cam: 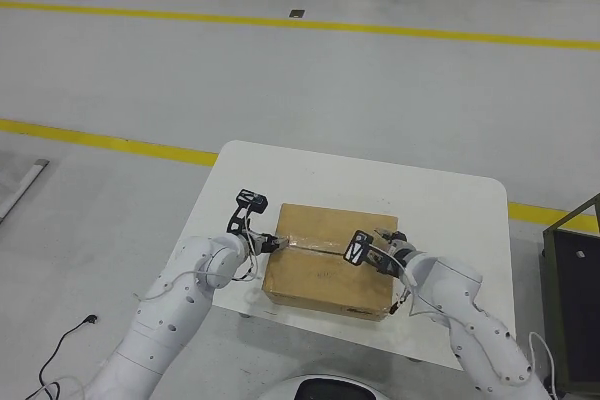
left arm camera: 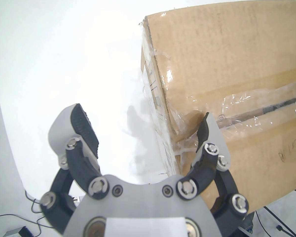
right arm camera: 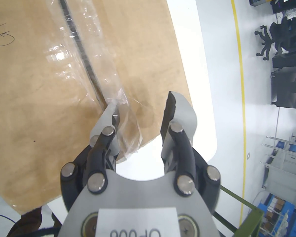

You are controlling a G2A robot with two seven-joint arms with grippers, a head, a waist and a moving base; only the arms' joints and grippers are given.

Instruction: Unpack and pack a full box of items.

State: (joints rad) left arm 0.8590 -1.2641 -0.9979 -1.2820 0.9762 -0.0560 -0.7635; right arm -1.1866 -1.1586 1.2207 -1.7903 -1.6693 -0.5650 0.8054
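The sealed cardboard box [cam: 325,285] sits centred on the table [cam: 450,200], its taped seam [cam: 315,243] running crosswise between the left gripper [left arm camera: 143,114] and right gripper [right arm camera: 140,102], both spread open, empty, one at each seam end.

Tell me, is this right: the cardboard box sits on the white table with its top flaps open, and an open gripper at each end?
Not quite. The cardboard box is shut, with clear tape over its top seam, as the top view shows. The rest holds: it sits on the white table, left gripper and right gripper open at its ends.
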